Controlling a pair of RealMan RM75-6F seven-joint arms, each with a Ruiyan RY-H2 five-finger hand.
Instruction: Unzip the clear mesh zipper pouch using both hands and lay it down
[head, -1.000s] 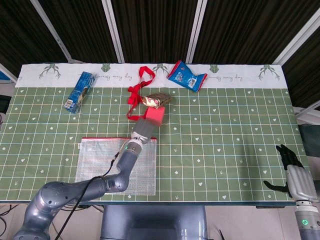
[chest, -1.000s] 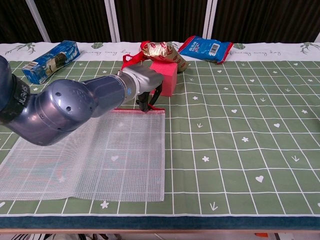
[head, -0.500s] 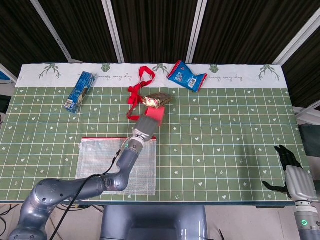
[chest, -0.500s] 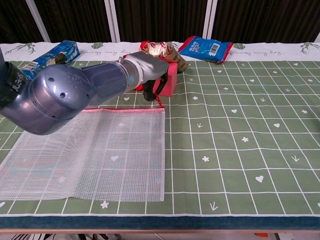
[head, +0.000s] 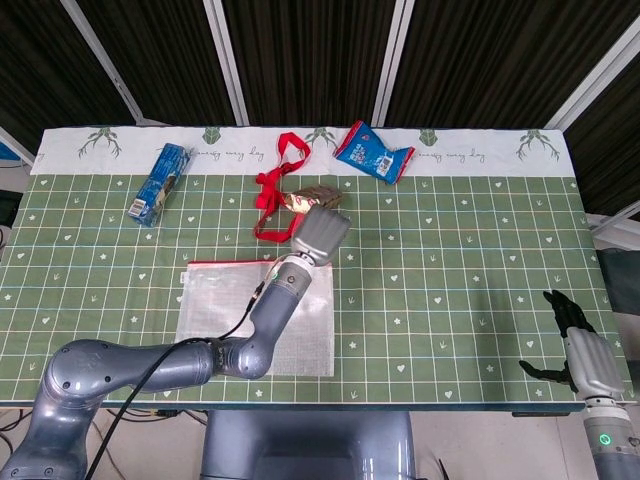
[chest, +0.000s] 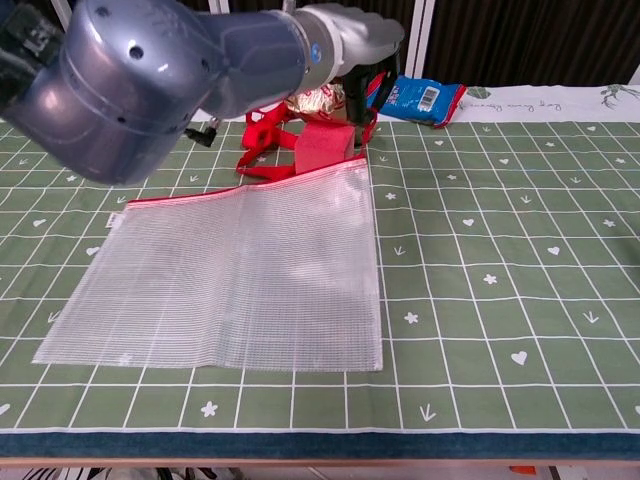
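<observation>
Lying on the green grid-patterned tabletop (chest: 500, 300), the clear mesh zipper pouch (chest: 230, 280) spreads out near the front edge, its red zipper edge (chest: 240, 185) turned toward the back and rising at the right corner; in the head view the pouch (head: 215, 310) sits left of centre, partly covered by the left forearm. The left hand (head: 320, 235) is at that raised right corner of the zipper edge, its dark fingers (chest: 352, 95) curled downward just above it in the chest view; whether they actually pinch the zipper pull I cannot tell, since the hand's body hides the contact. The right hand (head: 575, 350) hangs well apart at the front right corner of the tabletop, its fingers spread and holding nothing; the chest view does not show it.

Just behind the pouch's raised corner stands a pink block (chest: 322, 148), with a gold-brown snack wrapper (chest: 318, 100) behind it and a red ribbon (head: 272, 190) looping to its left; further back lies a blue snack bag (chest: 420, 97) near the white patterned border of the cloth; a blue-green packet (head: 158, 183) rests well apart at the back left.
</observation>
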